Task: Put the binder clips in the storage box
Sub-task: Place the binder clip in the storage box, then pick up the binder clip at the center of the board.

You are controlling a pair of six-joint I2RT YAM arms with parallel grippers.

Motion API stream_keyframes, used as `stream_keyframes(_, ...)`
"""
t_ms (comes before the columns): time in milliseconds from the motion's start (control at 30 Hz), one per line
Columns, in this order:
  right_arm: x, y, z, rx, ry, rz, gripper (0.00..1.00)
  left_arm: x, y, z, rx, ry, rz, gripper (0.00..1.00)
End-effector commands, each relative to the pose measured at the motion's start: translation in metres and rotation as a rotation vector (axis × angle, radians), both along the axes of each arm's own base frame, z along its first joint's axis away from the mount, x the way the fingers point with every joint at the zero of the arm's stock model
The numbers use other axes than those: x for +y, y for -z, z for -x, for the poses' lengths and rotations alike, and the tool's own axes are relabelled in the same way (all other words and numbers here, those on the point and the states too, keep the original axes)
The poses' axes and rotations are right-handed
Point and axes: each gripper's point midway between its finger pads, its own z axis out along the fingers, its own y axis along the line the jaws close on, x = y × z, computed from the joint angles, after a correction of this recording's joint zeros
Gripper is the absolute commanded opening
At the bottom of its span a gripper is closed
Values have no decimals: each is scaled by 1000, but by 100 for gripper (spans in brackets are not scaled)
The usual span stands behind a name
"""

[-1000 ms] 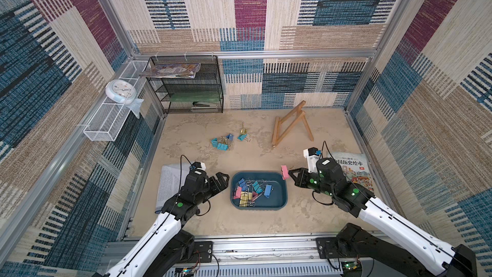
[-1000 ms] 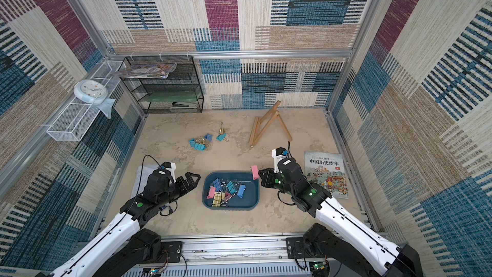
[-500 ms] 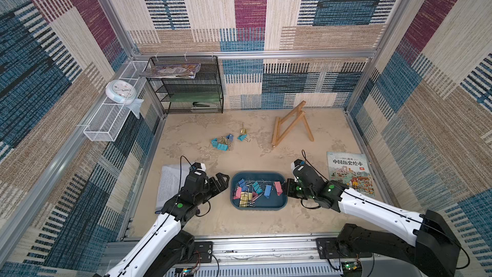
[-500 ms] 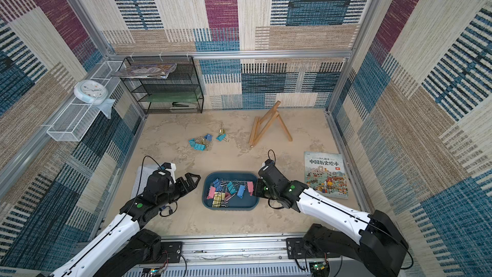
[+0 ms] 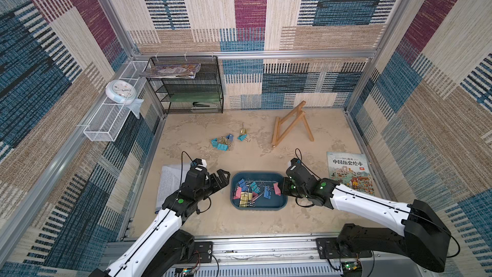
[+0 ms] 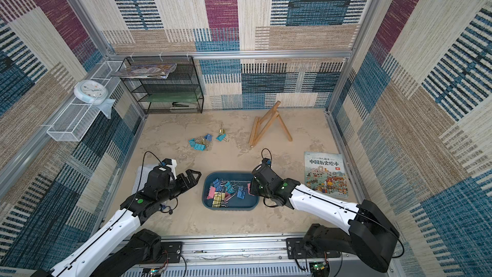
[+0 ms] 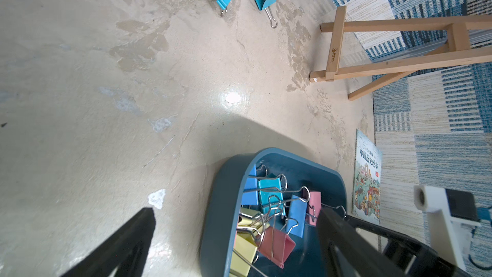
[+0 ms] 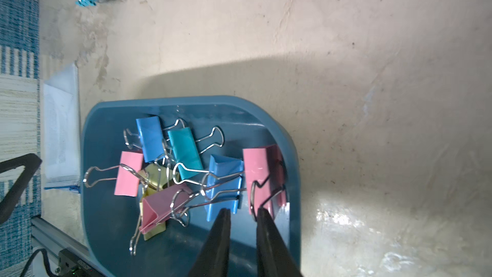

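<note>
We read one title clearly — 中国历史绘本, in dark characters across the top of the picture book (image 5: 350, 174) cover; it shows in both top views and in the left wrist view (image 7: 368, 179). The wooden easel (image 7: 333, 49) bears a small stamped mark — too small to read. The clock (image 5: 121, 94) face and the printed sheet (image 5: 169, 182) are illegible.

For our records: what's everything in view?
dark teal plastic storage box: one, front centre
pastel binder clips: about eight, mixed colours, in box
loose binder clips: several, blue and yellow, mid-table
wooden easel: one, back right
picture book: one, right side
paper sheets: white, front left
black mesh rack: one, back left
white wire basket: one, left wall
round white clock: one, on basket
left end effector: open, beside box
right end effector: open, over box
</note>
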Motion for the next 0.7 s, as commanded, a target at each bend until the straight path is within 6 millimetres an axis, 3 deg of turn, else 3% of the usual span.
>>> stream_keyframes(0, -9, -26, -9, -81, 37, 9, 28, -3, -13, -16, -31, 6, -28, 90)
stream_keyframes(200, -20, -97, -22, -296, 63, -42, 35, -28, -45, -77, -59, 74, -94, 67)
stream_keyframes(367, -29, -139, -25, -436, 50, -52, 45, -49, -47, -143, -41, 124, -205, 48)
stream_keyframes(500, -29, -149, -26, -467, 36, -43, 52, -67, -38, -197, -22, 133, -243, 41)
stream_keyframes(667, -26, -144, -28, -459, 11, -10, 63, -84, -17, -257, 36, 125, -306, 39)
